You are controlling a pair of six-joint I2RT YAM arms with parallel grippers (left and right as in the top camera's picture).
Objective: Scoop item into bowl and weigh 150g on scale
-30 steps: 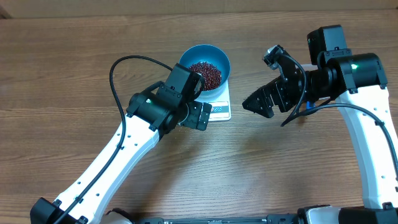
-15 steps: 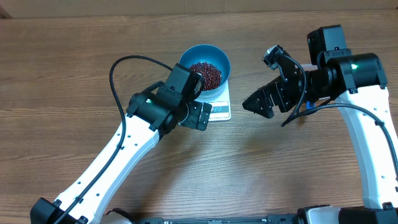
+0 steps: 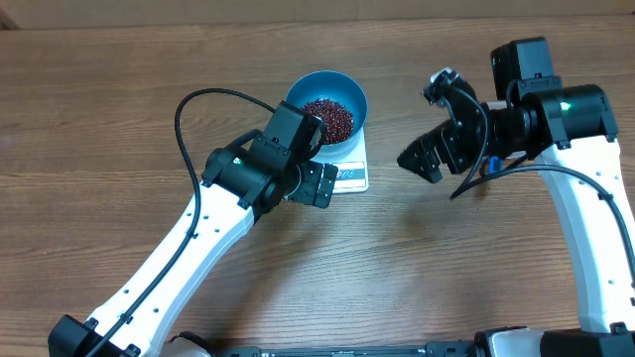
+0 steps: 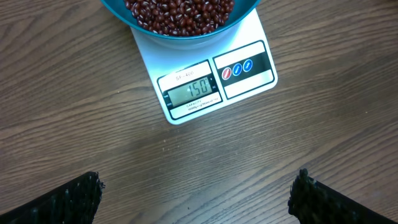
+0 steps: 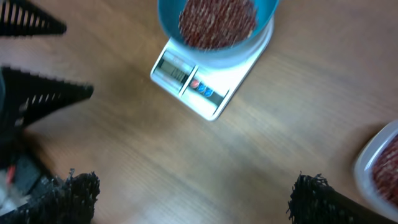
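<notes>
The blue bowl [image 3: 355, 95] stands on the white scale [image 3: 353, 178] and holds a heap of dark red-brown beans, the item [image 3: 328, 117]. In the left wrist view the bowl [image 4: 242, 14] with the item [image 4: 180, 9] is at the top, and the scale [image 4: 152, 59] shows 150 in its display. My left gripper [image 3: 316, 185] hovers at the scale's front edge, open and empty [image 4: 196, 196]. My right gripper [image 3: 422, 161] hangs to the right of the scale, open and empty [image 5: 196, 193]. Its view also shows the bowl [image 5: 166, 15] and scale [image 5: 225, 81].
A clear plastic tub [image 5: 380, 163] with more beans shows at the right edge of the right wrist view. The left gripper's black toothed fingers [image 5: 43, 99] appear at that view's left. Bare wooden table lies round the scale.
My right gripper has drawn back a little to the right and up, away from the scale. The left arm, bowl and scale have not moved.
</notes>
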